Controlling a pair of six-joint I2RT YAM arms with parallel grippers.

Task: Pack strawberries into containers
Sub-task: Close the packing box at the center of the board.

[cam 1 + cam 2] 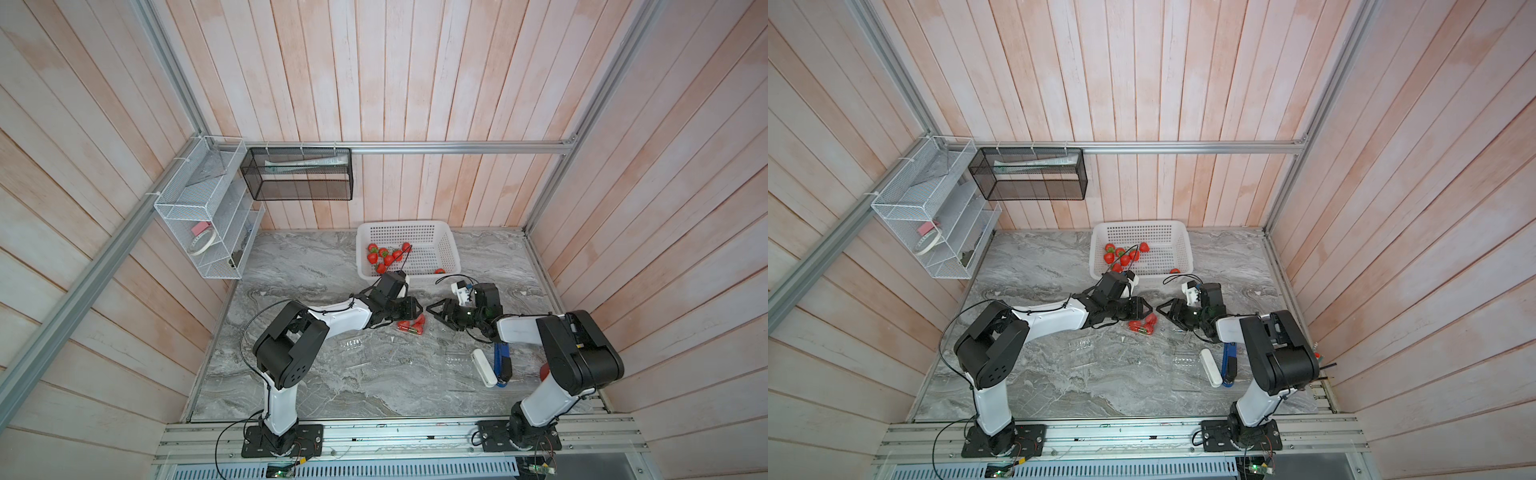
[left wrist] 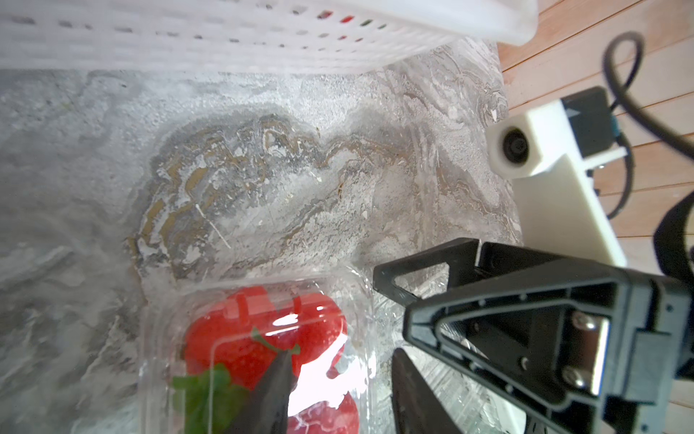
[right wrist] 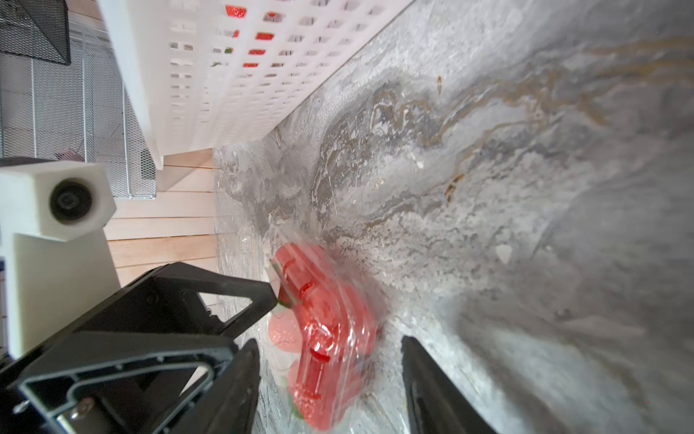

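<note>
Surface: a grey-veined marble desk [image 1: 332, 382], closed in by pale plank walls [image 1: 415, 83] on an aluminium frame. A white wire rack [image 1: 199, 220] hangs on the side wall and a black mesh bin [image 1: 299, 174] on the rear one. A white perforated basket [image 1: 436, 249] stands at the back of the desk, with loose strawberries [image 1: 384, 255] gathered at one end.

Toward the front, an empty container [image 1: 353, 345] lies before the left arm and a second empty container [image 1: 457, 358] before the right; both are hard to make out against the marble.

Mid-desk, a filled container [image 1: 411, 326] (red fruit showing through the clear plastic) lies between the two pincers, whose tips face each other closely just behind it.

Left pincer [image 2: 341, 353]: jaws partly apart, one finger [image 2: 270, 394] across the top of the box, the other just beside its edge. Whether it pinches the plastic, I cannot tell.

Right pincer [image 3: 329, 340]: released, fingers spread to either side of the box, which shows blurred in the right wrist view.
</note>
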